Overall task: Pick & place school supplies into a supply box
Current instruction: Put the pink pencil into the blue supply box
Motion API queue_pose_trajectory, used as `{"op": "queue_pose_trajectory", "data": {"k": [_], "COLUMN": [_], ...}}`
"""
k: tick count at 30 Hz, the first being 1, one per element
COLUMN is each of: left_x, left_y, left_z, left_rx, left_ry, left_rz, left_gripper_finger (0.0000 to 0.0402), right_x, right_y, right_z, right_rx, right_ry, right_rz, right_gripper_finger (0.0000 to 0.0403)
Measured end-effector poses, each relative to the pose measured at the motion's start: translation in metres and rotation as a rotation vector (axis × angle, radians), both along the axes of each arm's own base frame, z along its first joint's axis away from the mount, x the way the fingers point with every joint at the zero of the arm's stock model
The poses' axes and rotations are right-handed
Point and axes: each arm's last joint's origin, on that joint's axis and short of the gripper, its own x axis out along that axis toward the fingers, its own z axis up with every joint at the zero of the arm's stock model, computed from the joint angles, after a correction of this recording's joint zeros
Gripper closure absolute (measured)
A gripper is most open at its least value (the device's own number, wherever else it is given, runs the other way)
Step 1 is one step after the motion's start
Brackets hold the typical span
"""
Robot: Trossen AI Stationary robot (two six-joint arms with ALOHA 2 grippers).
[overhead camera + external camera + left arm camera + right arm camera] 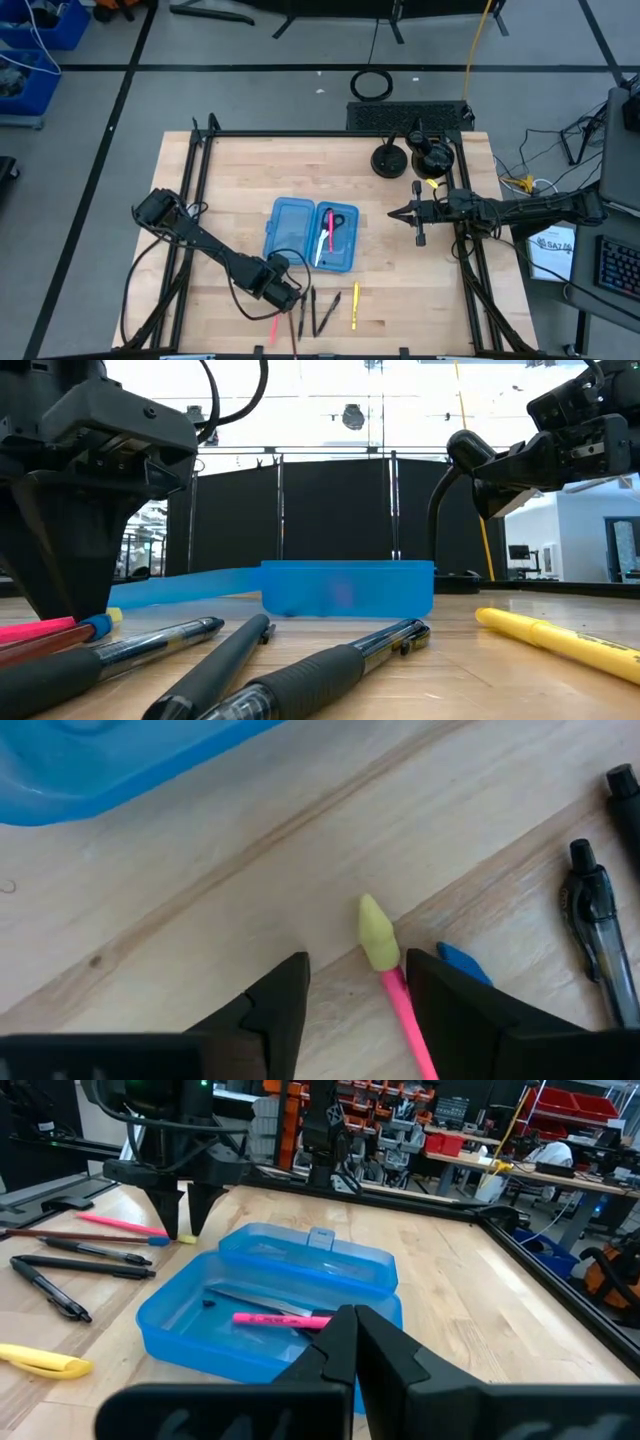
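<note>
- Two arms share the table: the left gripper (288,297) works low at the near edge, and the right gripper (398,213) waits above the boards to the right of the supply box (288,232), fingers pressed together and empty.
- Left fingers stand apart and straddle the yellow tip of the pink pen (396,982), which lies flat on the wood. One finger may already brush it, though contact is hard to judge. The pen is not lifted.
- That pen sits at the left end of a loose row. Just right of it lie a blue-tipped pencil (462,963), some black pens (322,311) and a yellow pen (355,305), so the right finger has little room.
- Lid thrown open, the box lies just beyond the row, its right half already holding a pink marker (282,1319) and scissors (336,222).
- Bare wood lies between row and box, so the carry looks short and unobstructed.
- Black round objects (411,157) stand at the far right corner, well clear.
</note>
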Motion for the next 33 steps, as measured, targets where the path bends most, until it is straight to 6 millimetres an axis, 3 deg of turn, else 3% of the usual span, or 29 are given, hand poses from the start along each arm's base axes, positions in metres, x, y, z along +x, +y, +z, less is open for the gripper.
{"op": "queue_pose_trajectory", "data": {"k": [19, 27, 33], "left_x": [0.000, 0.001, 0.001], "left_y": [0.001, 0.001, 0.007], "left_z": [-0.001, 0.003, 0.024], "left_rx": [0.045, 0.035, 0.104], "left_ry": [-0.013, -0.036, -0.149], "left_rz": [-0.168, -0.227, -0.241], "left_gripper_finger": [0.0383, 0.0369, 0.0387], "right_x": [0.000, 0.000, 0.000], "right_y": [0.000, 0.000, 0.000], "right_z": [0.000, 0.000, 0.000], "right_rx": [0.010, 0.011, 0.018], "right_ry": [0.000, 0.000, 0.001], "right_rz": [-0.001, -0.001, -0.002], "right_gripper_finger": [0.0403, 0.0403, 0.0403]}}
